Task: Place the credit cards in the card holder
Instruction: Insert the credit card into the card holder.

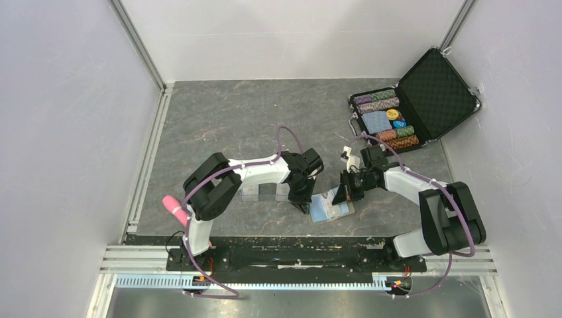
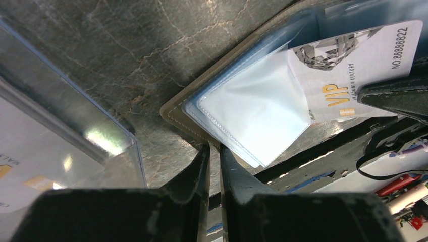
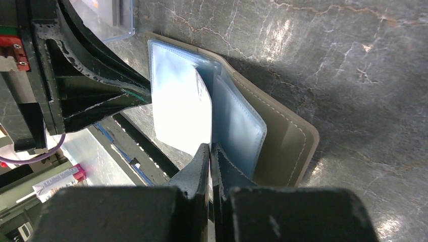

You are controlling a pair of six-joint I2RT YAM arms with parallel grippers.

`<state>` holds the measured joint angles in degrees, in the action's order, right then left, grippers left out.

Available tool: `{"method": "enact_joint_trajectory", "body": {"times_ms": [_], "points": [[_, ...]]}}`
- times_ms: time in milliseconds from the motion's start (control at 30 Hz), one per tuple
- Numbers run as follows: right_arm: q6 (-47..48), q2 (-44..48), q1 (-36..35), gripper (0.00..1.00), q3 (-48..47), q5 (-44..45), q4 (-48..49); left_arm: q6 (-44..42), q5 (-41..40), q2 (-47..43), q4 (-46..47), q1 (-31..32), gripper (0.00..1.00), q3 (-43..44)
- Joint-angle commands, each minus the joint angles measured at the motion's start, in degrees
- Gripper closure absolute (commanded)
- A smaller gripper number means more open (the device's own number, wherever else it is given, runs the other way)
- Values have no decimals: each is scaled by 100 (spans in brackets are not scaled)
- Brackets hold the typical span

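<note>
The card holder (image 1: 330, 207) lies open near the table's front middle, olive outside with pale blue pockets (image 2: 252, 108). My right gripper (image 3: 209, 147) is shut on a whitish credit card (image 3: 181, 113) with a gold VIP mark (image 2: 353, 60). The card stands slanted with one end in the holder's pockets (image 3: 237, 126). My left gripper (image 2: 214, 147) is shut, its tips against the holder's olive edge (image 2: 176, 113), with that edge between the fingers. A second card with gold print shows inside a clear case (image 2: 30, 166) to the left.
Clear plastic cases (image 1: 265, 192) lie just left of the holder under my left arm. An open black poker-chip case (image 1: 411, 106) stands at the back right. A pink object (image 1: 173, 209) sits by the left arm's base. The black base rail (image 1: 291, 255) runs along the front edge.
</note>
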<state>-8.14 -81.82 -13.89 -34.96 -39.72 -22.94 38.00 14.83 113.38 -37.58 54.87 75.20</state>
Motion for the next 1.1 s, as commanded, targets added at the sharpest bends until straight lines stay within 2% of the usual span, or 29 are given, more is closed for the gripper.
{"method": "enact_joint_trajectory", "body": {"times_ms": [0,233,600,833,1067], "points": [[232,-110,19,100,-88,455,-16,-372,-270,298,-28,111,83,-14],[114,-118,18,100,21,384,153,-368,-237,320,-30,124,83,21],[-494,167,23,100,781,-26,858,-380,-192,368,-32,136,84,102],[-510,201,18,100,825,-21,856,-383,-151,398,-30,136,85,133],[-362,247,11,95,650,115,509,-378,-108,429,-32,138,94,229]]}}
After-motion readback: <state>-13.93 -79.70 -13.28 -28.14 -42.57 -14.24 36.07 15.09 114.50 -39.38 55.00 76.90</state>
